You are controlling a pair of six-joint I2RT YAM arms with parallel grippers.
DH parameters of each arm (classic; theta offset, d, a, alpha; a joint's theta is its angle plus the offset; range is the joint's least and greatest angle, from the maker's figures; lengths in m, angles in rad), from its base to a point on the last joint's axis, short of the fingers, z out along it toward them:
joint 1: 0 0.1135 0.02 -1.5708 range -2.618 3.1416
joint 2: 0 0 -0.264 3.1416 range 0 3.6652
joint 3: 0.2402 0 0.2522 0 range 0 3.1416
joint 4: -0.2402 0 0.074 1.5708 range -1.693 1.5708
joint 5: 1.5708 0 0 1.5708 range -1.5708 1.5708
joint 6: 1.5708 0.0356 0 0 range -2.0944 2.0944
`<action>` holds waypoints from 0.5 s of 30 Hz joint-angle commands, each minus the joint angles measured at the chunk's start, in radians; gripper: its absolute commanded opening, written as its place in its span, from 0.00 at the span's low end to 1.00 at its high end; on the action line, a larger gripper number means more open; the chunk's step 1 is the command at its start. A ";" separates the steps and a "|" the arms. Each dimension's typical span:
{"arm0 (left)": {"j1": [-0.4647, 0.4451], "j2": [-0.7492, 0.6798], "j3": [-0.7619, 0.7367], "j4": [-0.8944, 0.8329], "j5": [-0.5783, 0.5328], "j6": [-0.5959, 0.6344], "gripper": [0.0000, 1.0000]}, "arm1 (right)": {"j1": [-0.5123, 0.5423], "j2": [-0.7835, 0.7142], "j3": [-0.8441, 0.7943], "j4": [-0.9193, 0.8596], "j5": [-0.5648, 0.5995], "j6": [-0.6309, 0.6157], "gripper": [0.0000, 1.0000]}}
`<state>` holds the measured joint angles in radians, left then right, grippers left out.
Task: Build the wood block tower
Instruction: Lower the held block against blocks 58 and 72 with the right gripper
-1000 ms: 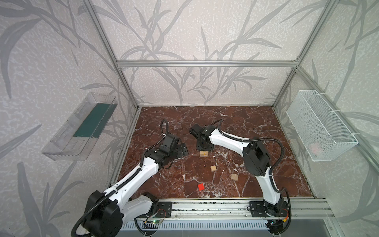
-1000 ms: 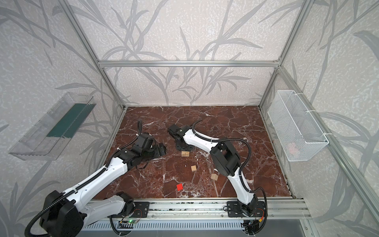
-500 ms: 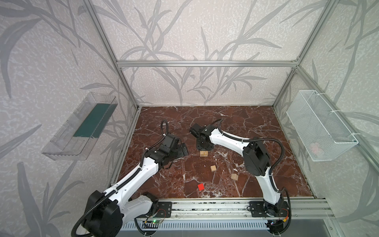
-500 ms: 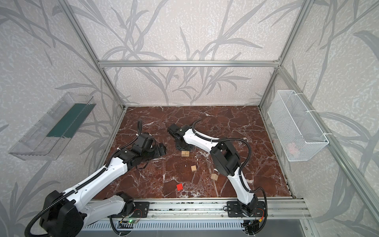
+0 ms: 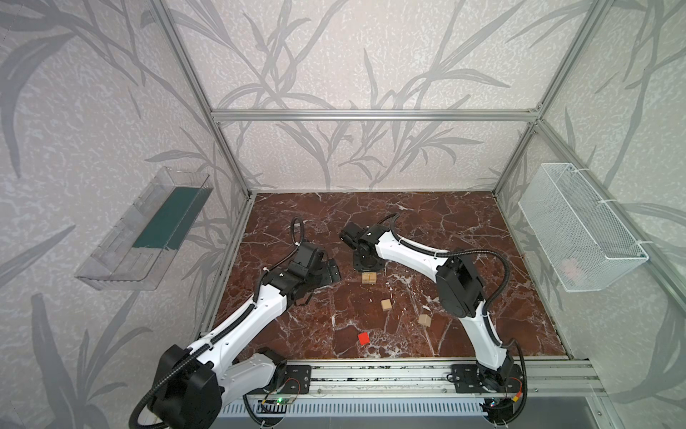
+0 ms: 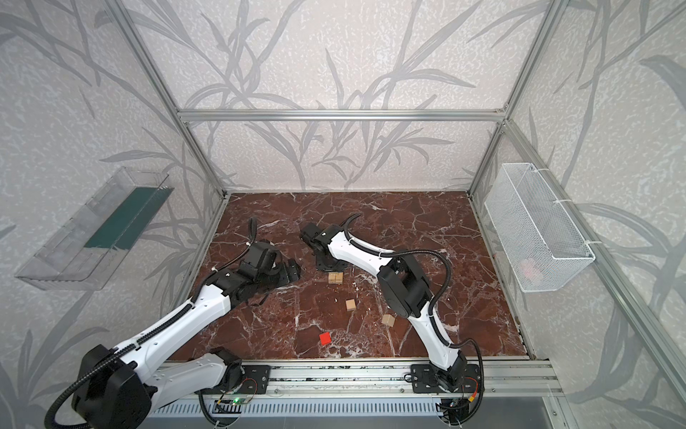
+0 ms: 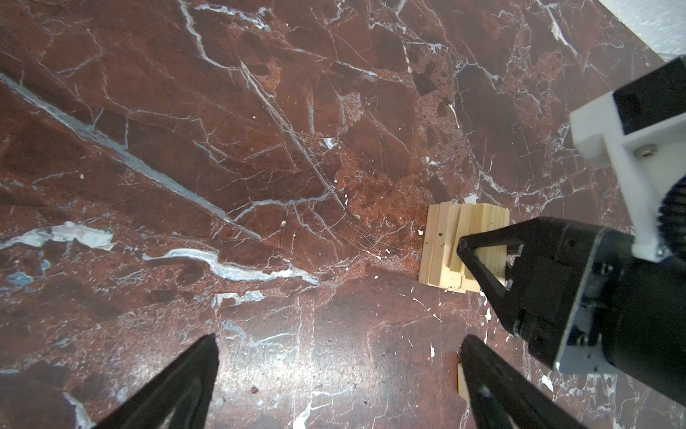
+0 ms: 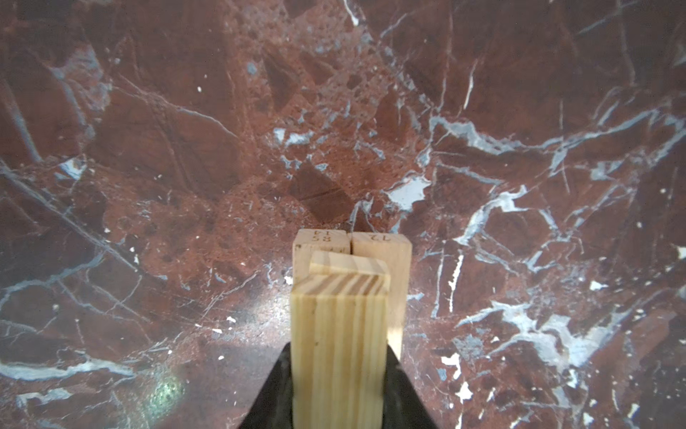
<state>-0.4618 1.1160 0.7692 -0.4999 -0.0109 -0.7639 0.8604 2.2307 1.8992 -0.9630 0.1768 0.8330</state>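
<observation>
The tower [image 5: 369,277] [image 6: 335,278] is a short stack of pale wooden bars on the red marble floor. My right gripper [image 5: 368,269] [image 8: 338,353] points down over it, shut on a pale bar [image 8: 339,334] that lies on top of the stack. Two numbered bars [image 8: 382,252] show beneath it. In the left wrist view the stack [image 7: 441,245] sits beside the right arm's fingers [image 7: 482,267]. My left gripper [image 5: 331,273] [image 7: 339,345] hovers open and empty left of the tower. Two pale cubes [image 5: 386,305] [image 5: 424,320] and a red cube [image 5: 363,338] lie nearer the front.
A white wire basket [image 5: 579,230] hangs on the right wall and a clear shelf [image 5: 148,230] on the left wall. The aluminium rail [image 5: 371,371] with both arm bases runs along the front edge. A pale block edge [image 7: 460,382] shows beside one left finger.
</observation>
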 commanded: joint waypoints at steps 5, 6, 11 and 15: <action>0.005 -0.007 -0.008 0.008 -0.004 -0.018 1.00 | 0.003 0.019 0.029 -0.043 0.026 -0.015 0.28; 0.006 -0.007 -0.007 0.008 -0.004 -0.018 1.00 | 0.003 0.023 0.033 -0.044 0.023 -0.018 0.28; 0.005 -0.007 -0.008 0.008 -0.003 -0.017 1.00 | 0.003 0.033 0.038 -0.050 0.020 -0.014 0.30; 0.006 -0.005 -0.007 0.010 -0.003 -0.017 0.99 | 0.001 0.033 0.036 -0.050 0.024 -0.011 0.35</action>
<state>-0.4614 1.1160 0.7692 -0.4995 -0.0059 -0.7639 0.8604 2.2490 1.9160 -0.9794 0.1837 0.8196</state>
